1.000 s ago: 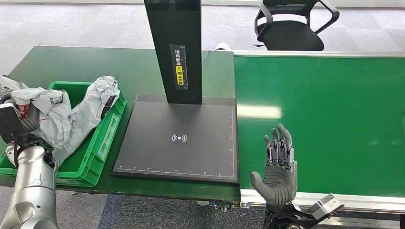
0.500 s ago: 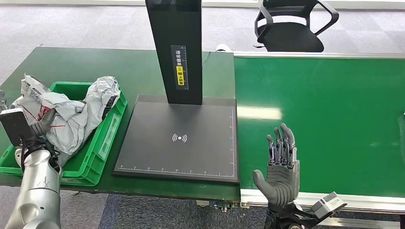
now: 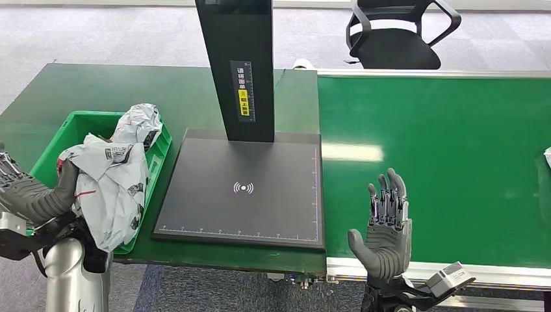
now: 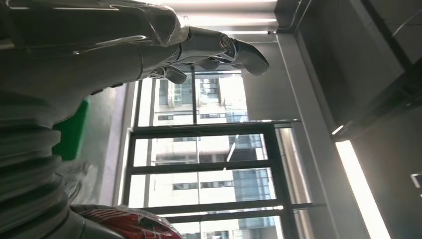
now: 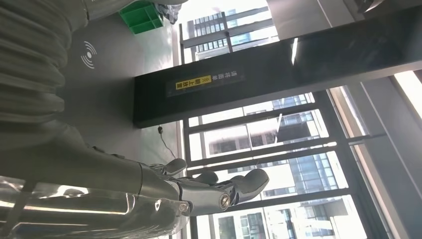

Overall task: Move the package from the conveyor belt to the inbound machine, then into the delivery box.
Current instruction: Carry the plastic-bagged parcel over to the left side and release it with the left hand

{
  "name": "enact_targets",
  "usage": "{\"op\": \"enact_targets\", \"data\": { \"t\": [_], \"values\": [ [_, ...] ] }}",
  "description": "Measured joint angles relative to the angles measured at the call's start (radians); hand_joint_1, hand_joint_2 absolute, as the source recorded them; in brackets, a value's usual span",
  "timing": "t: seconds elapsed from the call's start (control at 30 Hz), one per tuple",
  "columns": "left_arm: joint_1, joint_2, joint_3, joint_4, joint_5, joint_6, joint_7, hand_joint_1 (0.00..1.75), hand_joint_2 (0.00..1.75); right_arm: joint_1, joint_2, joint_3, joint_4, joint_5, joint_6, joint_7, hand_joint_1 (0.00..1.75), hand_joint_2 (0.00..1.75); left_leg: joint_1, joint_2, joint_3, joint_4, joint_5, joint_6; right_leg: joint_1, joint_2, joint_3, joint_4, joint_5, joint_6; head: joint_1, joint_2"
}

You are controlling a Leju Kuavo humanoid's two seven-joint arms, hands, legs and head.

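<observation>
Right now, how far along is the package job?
Nearly finished. The black scanner pad is bare, so the inbound step looks done. The left hand holds the crumpled grey plastic package over the green delivery crate's near rim. Left: release it inside. The right hand waits open by the green conveyor belt.

- The dark green table (image 3: 162, 91) carries a green delivery box (image 3: 151, 175) at its left front, just inside the front edge.
- The inbound machine (image 3: 247, 188), a flat black scan pad with a white wireless mark and a tall black post at its back, sits just right of the box on the same table.
- The green conveyor belt (image 3: 442, 162) adjoins the table on the right; a white package is just coming into view at its far right edge.
</observation>
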Motion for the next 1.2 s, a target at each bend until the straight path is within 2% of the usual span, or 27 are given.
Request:
{"op": "enact_targets", "data": {
  "t": [0.17, 0.43, 0.57, 0.73, 0.83, 1.0, 1.2],
  "values": [
    [0.009, 0.0, -0.027, -0.044, 0.015, 0.002, 0.002, 0.0, 1.75, 0.001, 0.0, -0.006, 0.0, -0.001, 0.0, -0.001, 0.0, 1.75, 0.001, 0.0, 0.001, 0.0, 0.001, 0.0, 0.001, 0.0, 0.0, 0.0, 0.0, 0.0, 0.0, 0.0],
    [-0.046, 0.036, -0.033, 0.023, -0.002, 0.005, 0.048, 0.0, 1.75, 0.002, 0.0, -0.01, 0.0, -0.002, 0.006, -0.005, 0.0, 1.75, 0.001, 0.0, 0.001, 0.0, 0.001, -0.001, 0.001, 0.0, 0.0, 0.0, 0.0, 0.0, 0.0, 0.0],
    [-0.169, 0.092, -0.018, 0.179, -0.05, 0.022, 0.112, 0.0, 1.75, 0.0, 0.0, -0.01, 0.0, -0.001, 0.02, -0.007, 0.0, 1.75, 0.001, -0.002, 0.0, 0.0, 0.002, -0.001, 0.001, -0.001, 0.0, 0.001, 0.001, -0.001, 0.0, 0.0],
    [-0.432, 0.201, 0.027, 0.541, -0.218, 0.075, 0.209, 0.0, 1.75, -0.001, 0.0, -0.01, 0.0, 0.002, 0.027, -0.007, 0.0, 1.75, 0.003, -0.001, 0.0, 0.0, 0.004, -0.003, 0.003, -0.001, 0.0, 0.001, 0.003, -0.004, 0.0, 0.0],
    [-0.537, 0.243, 0.03, 0.707, -0.316, 0.098, 0.274, 0.0, 1.75, 0.001, 0.0, -0.01, 0.0, 0.002, 0.032, -0.006, 0.0, 1.75, 0.003, 0.0, 0.0, 0.0, 0.004, -0.004, 0.003, -0.001, 0.0, 0.002, 0.003, -0.004, 0.0, 0.0],
    [-0.614, 0.291, 0.024, 0.872, -0.447, 0.107, 0.366, 0.0, 1.75, 0.001, 0.0, -0.01, 0.0, 0.003, 0.041, -0.006, 0.0, 1.75, 0.003, 0.002, -0.001, 0.0, 0.004, -0.004, 0.003, 0.0, -0.002, 0.002, 0.003, -0.004, 0.0, 0.0],
    [-0.664, 0.332, 0.01, 0.944, -0.592, 0.079, 0.445, 0.0, 1.75, 0.001, 0.0, -0.011, 0.0, 0.005, 0.047, -0.006, 0.0, 1.75, 0.003, 0.001, -0.003, 0.0, 0.004, -0.004, 0.003, 0.0, -0.004, 0.002, 0.003, -0.004, 0.0, 0.0]
  ]
}}
